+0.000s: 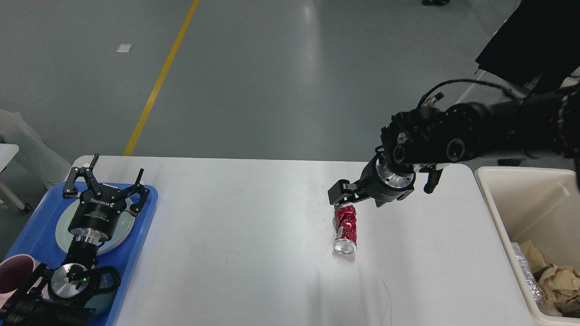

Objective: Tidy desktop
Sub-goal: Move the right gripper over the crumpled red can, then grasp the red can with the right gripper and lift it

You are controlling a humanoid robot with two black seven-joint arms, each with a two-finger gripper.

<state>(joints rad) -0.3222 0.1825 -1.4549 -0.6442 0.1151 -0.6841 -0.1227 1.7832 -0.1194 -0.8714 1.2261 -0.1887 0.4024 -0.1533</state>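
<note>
The white desktop (249, 235) fills the lower view. A crushed red can (345, 231) lies on it right of centre, its open silver end toward me. My right gripper (340, 194) reaches in from the right and is moving high above the desktop near the can's far end; it looks dark and its fingers cannot be told apart. My left gripper (108, 175) is open and empty, its fingers spread above a pale plate (124, 225) on the blue tray (141, 226) at the left edge.
A cream bin (498, 217) stands off the desktop's right edge, holding crumpled paper (559, 280). A pink mug (11, 271) sits at the tray's near end. Grey floor with a yellow line (158, 86) lies beyond the desktop.
</note>
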